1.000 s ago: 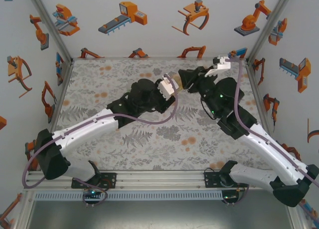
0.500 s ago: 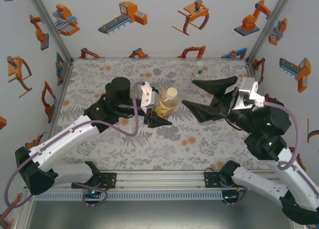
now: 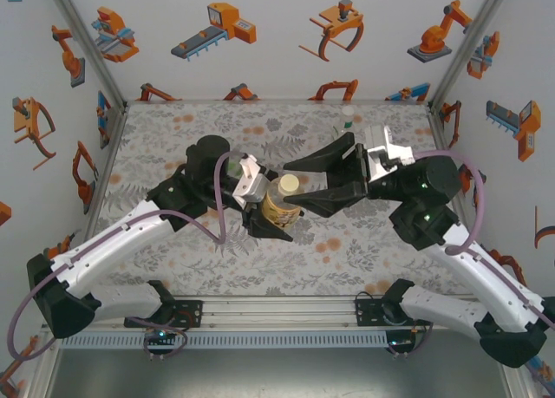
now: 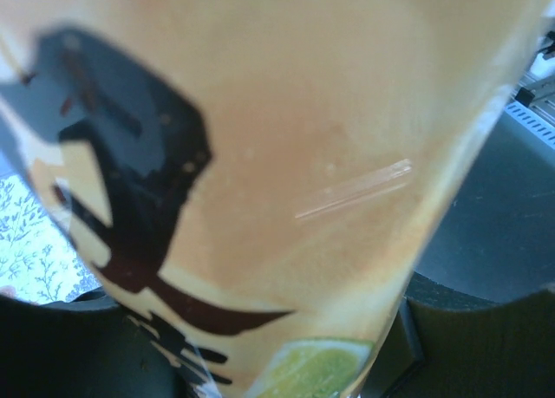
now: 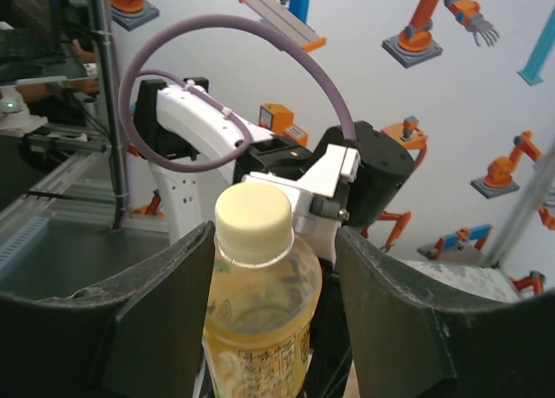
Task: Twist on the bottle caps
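Left hand [image 3: 273, 216] is clamped on the amber bottle [image 3: 279, 205], held over the middle of the worktop [image 3: 173, 138]. We record a pale cap [image 3: 289, 183] seated on its neck. We find the right hand [image 3: 293, 188] spread wide, one finger either side of the bottle, not clamping it.

Right gripper [image 3: 294, 187] has swung in from the right over the last half second. Its open fingers were well clear of the bottle [image 3: 278, 211], now they straddle the cap [image 3: 288, 183], one each side, not clamped. Left gripper [image 3: 272, 216] has pulled the bottle slightly nearer and left. A second ago both arms were reaching toward far centre.
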Tool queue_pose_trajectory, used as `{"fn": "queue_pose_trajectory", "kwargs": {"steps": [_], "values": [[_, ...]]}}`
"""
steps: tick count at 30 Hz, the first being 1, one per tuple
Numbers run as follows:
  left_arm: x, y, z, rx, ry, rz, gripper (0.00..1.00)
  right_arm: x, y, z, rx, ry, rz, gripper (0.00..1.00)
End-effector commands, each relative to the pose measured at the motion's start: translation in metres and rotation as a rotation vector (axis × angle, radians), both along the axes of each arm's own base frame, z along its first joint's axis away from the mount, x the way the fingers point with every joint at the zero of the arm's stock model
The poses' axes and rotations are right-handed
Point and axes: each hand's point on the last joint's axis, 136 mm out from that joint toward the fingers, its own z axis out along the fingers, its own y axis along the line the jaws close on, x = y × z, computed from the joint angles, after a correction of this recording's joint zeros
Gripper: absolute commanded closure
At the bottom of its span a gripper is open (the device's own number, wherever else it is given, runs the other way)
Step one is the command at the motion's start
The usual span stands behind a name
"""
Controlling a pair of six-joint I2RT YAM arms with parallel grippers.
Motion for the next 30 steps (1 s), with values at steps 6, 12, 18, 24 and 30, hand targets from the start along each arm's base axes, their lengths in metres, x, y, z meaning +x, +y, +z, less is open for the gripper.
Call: {"fn": "queue_pose_trajectory", "kwargs": {"steps": [6, 12, 18, 24, 30], "values": [[-0.008, 0.002, 0.007, -0.018, -0.029, -0.054, 1.0, -0.027, -0.009, 0.027, 0.065, -0.03, 0.154, 0.53], [-0.008, 0.002, 0.007, -0.024, -0.039, -0.053, 1.0, -0.025, -0.007, 0.024, 0.051, -0.018, 0.155, 0.65], [-0.005, 0.002, 0.009, -0.029, -0.052, -0.033, 1.0, -0.021, -0.005, 0.018, 0.027, -0.016, 0.124, 0.83], [0.013, -0.003, 0.007, -0.029, -0.089, 0.105, 1.0, 0.008, -0.004, 0.005, -0.024, 0.011, -0.095, 1.0], [0.054, -0.01, 0.006, -0.029, -0.098, 0.354, 1.0, 0.043, -0.008, -0.009, -0.063, 0.045, -0.315, 1.0]]}}
